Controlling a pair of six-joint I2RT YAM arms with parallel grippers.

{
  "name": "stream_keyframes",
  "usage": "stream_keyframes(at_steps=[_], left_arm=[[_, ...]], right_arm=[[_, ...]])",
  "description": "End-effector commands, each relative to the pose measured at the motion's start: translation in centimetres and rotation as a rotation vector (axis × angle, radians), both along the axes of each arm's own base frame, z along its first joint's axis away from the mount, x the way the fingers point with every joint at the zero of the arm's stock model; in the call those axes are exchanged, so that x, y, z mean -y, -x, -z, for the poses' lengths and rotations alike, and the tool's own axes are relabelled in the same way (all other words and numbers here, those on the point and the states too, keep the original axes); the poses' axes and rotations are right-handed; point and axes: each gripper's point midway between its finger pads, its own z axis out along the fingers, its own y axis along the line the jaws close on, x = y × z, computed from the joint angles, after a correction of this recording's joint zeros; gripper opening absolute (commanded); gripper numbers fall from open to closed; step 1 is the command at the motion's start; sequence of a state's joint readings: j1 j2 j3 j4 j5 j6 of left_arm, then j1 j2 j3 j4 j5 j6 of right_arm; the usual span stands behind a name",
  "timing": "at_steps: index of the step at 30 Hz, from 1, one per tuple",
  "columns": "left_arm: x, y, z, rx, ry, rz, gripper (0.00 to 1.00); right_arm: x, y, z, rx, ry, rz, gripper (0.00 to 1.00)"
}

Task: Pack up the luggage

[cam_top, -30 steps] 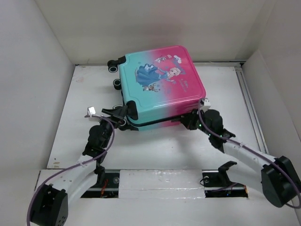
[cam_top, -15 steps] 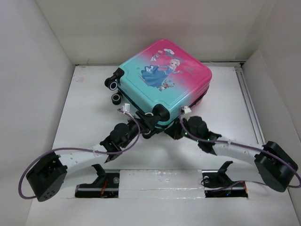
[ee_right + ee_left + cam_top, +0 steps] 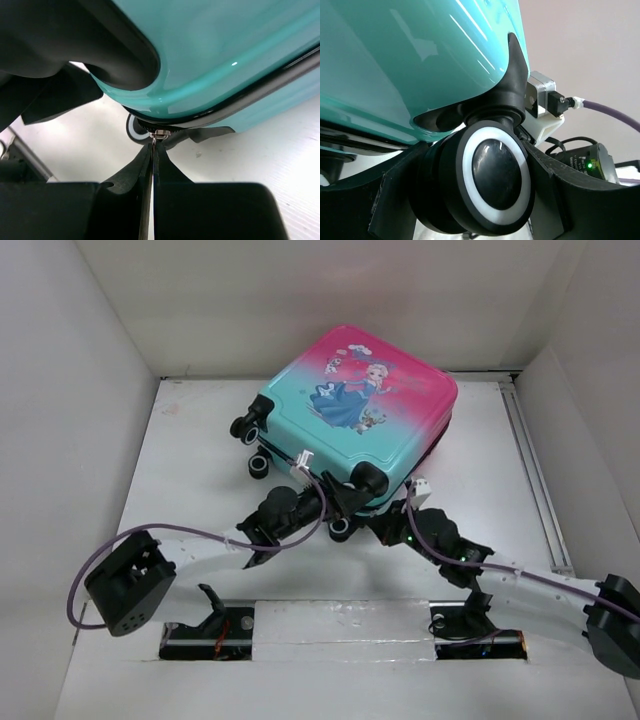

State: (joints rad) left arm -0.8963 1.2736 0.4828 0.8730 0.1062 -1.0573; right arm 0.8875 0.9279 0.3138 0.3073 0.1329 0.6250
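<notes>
The luggage [image 3: 360, 410], a closed pink-to-teal suitcase with a princess print, lies flat and askew on the white table, its black wheels toward the left and the near corner. My left gripper [image 3: 335, 518] is shut on the near corner wheel [image 3: 495, 180], one finger on each side of it. My right gripper [image 3: 388, 525] is shut on the metal zipper pull [image 3: 159, 134] at the teal shell's seam [image 3: 225, 50], just beside that corner. The lining is hidden.
Two more wheels [image 3: 242, 427] stick out at the suitcase's left side. White walls enclose the table on the left, back and right. A raised white ledge [image 3: 340, 625] with the arm bases runs along the near edge.
The suitcase has turned counterclockwise, its wheeled corner swinging right and toward me. Both grippers moved with it toward the middle, the left arm sweeping right, the right gripper shifting left.
</notes>
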Motion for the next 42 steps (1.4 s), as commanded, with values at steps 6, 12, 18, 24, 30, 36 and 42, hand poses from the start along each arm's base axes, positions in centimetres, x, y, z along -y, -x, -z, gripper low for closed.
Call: stream_keyframes(at_steps=[6,12,18,24,30,36,42], left_arm=[[5.8,1.3,-15.8,0.19,0.39,0.191,0.0],[9.1,3.0,-17.9,0.156,0.475,0.292,0.0],[12.2,4.2,-18.0,0.11,0.559,0.386,0.0],[13.3,4.8,-17.4,0.126,0.563,0.394,0.08],[9.6,0.8,-15.8,0.226,0.307,0.123,1.0],[2.5,-4.1,-16.8,0.389,-0.058,-0.258,1.0],[-6.0,-5.5,-16.6,0.415,-0.24,-0.506,1.0]], right_arm=[[-4.6,2.9,-9.1,0.158,-0.391,-0.177,0.0],[-5.8,2.2,-10.1,0.223,-0.527,-0.125,0.0],[-5.9,1.5,-10.8,0.287,-0.639,-0.005,0.0],[-6.9,1.2,-12.7,0.342,-0.759,0.046,0.0],[-4.5,1.7,-9.2,0.256,-0.692,0.139,0.0],[-3.0,1.4,-7.1,0.178,-0.562,0.199,0.0],[-1.8,1.3,-7.4,0.177,-0.484,0.216,0.0]])
